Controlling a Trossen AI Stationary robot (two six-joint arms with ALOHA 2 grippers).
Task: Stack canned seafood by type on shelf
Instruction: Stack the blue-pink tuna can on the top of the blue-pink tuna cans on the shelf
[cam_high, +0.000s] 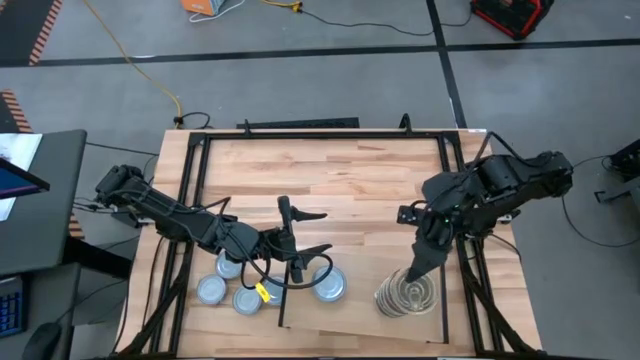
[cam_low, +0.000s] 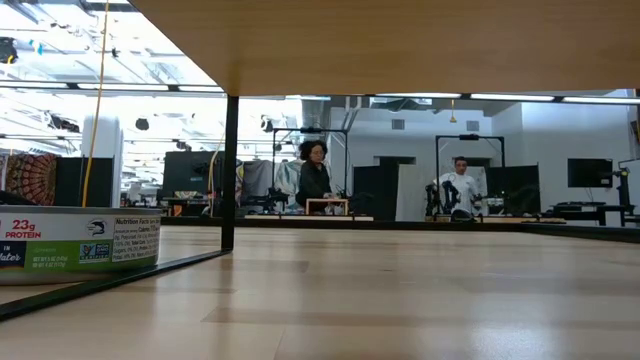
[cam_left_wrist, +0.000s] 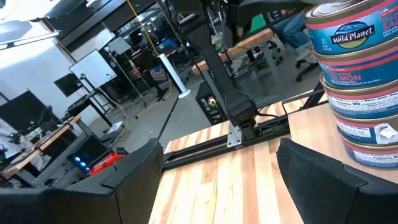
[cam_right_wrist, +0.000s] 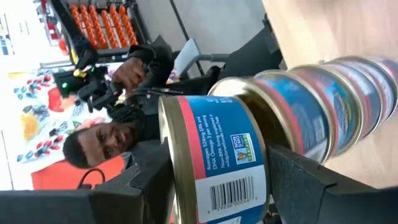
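Note:
A stack of several canned seafood tins (cam_high: 408, 293) stands on the pale shelf board (cam_high: 360, 322), near its right black strip. My right gripper (cam_high: 412, 275) comes down on the stack and is shut on the top tin (cam_right_wrist: 211, 155), which has a blue label with a red band. My left gripper (cam_high: 322, 232) hovers open over the table's middle, with nothing between its fingers (cam_left_wrist: 217, 180); its wrist view shows the stack (cam_left_wrist: 357, 93) off to one side. Another tin (cam_high: 328, 285) lies flat on the shelf's left part. My right gripper pinches the top tin's lid and base between its two fingers, one on either side of the label. The fingers slant down from the table's far right. The tin sits lid-up on top of the stack (cam_right_wrist: 329, 99); whether it rests on it or hangs just clear, I cannot tell.
Several loose tins (cam_high: 228, 292) lie flat on the plank tabletop left of the shelf's left black strip (cam_high: 283, 300); the low view shows one tin (cam_low: 80, 245) at its left. A black frame (cam_high: 300, 132) edges the table. People show in the room behind.

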